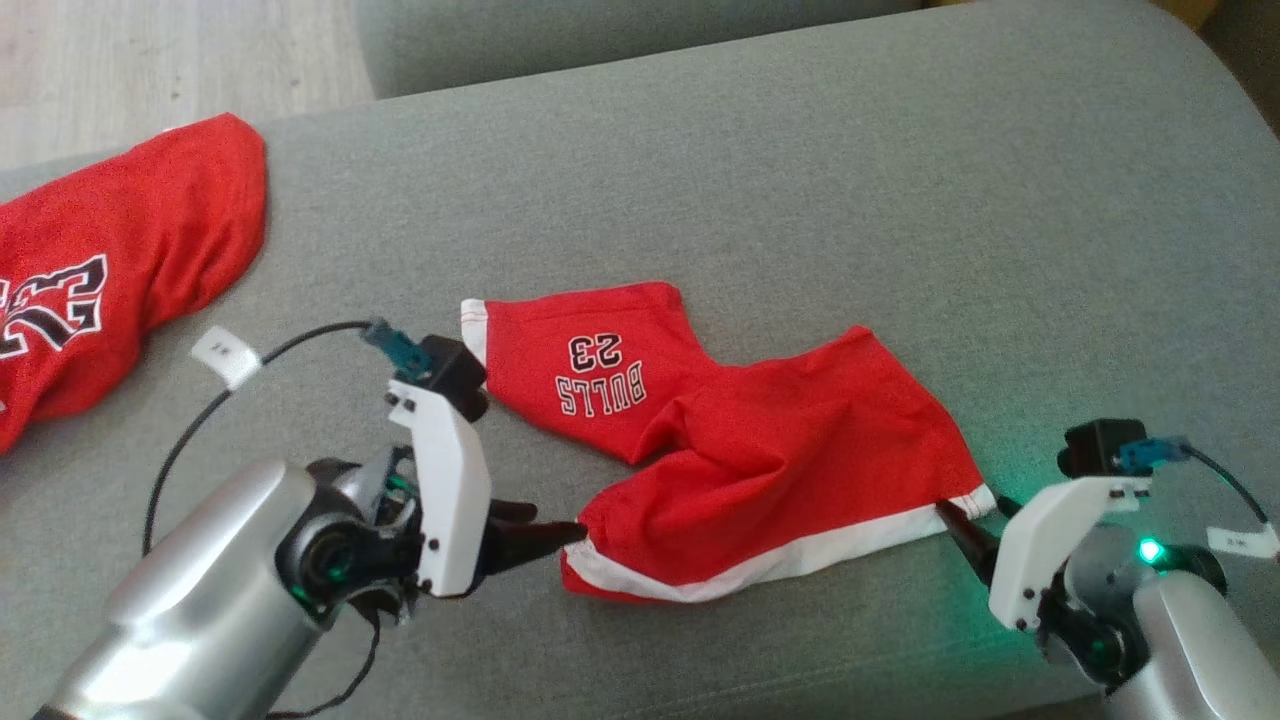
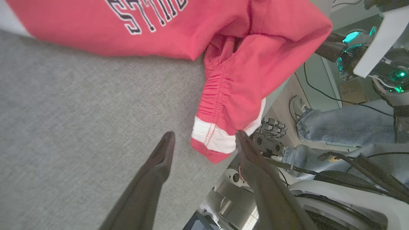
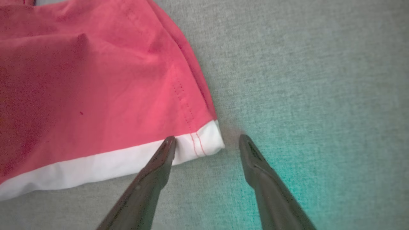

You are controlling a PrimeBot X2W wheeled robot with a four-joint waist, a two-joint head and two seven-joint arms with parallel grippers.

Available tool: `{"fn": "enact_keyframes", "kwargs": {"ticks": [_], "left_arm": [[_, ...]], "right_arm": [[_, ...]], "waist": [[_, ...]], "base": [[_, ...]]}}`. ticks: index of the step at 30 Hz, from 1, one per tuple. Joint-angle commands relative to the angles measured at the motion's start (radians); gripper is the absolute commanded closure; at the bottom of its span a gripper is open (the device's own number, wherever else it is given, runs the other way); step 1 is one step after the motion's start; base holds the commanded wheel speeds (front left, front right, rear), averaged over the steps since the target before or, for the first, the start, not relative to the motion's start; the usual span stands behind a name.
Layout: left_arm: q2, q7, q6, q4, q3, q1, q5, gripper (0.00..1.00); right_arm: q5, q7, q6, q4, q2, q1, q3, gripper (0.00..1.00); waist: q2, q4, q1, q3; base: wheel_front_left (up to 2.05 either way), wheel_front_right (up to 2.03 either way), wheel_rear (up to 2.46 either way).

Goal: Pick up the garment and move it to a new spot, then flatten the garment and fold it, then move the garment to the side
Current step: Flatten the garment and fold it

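The left arm's silver forearm (image 1: 190, 590) fills the head view's lower left corner. Its left fingers (image 2: 159, 163) stand spread apart, holding nothing, on either side of the gathered, white-banded corner of the red basketball shorts (image 1: 760, 470). Whether either tip touches the cloth is hard to tell. The shorts lie crumpled mid-way across the grey woven sofa cushion (image 1: 800, 200), with the "BULLS 23" print upside down. The right fingers (image 3: 156, 172) are also parted and empty. One tip is at the edge of the white hem band, the other over bare cushion. A second red printed garment (image 1: 120, 260) lies well apart to the left, cut off by the frame. Past the cushion's edge, a person's denim-clad legs (image 2: 338, 121) show partly.
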Motion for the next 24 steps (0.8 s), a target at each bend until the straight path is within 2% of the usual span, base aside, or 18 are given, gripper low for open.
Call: {"fn": "enact_keyframes", "kwargs": {"ticks": [1, 8, 17, 20, 24], "left_arm": [[0.037, 0.002, -0.006, -0.024, 0.034, -0.069, -0.011, 0.0], [0.057, -0.017, -0.006, 0.027, -0.094, -0.133, -0.085, 0.0], [0.056, -0.069, -0.006, 0.065, -0.191, -0.172, -0.166, 0.0], [0.058, -0.08, -0.006, 0.071, -0.219, -0.183, -0.187, 0.0], [0.063, -0.098, -0.006, 0.071, -0.251, -0.198, -0.212, 0.0]], "right_arm": [[0.009, -0.008, -0.001, -0.017, 0.001, -0.048, 0.028, 0.0], [0.045, -0.04, -0.001, 0.037, 0.006, -0.087, 0.087, 0.0], [0.087, -0.041, -0.001, 0.085, 0.006, -0.116, 0.154, 0.0], [0.098, -0.038, -0.001, 0.09, 0.002, -0.117, 0.164, 0.14], [0.105, -0.027, -0.001, 0.085, -0.001, -0.11, 0.169, 0.12]], "waist": [[0.0, -0.003, 0.0, 0.003], [0.0, -0.017, 0.0, 0.03], [0.0, -0.02, 0.0, 0.04], [0.0, -0.017, 0.0, 0.037], [0.0, -0.016, 0.0, 0.032]], "base": [[0.0, 0.0, 0.0], [0.0, 0.0, 0.0], [0.0, 0.0, 0.0], [0.0, 0.0, 0.0], [0.0, 0.0, 0.0]]}}
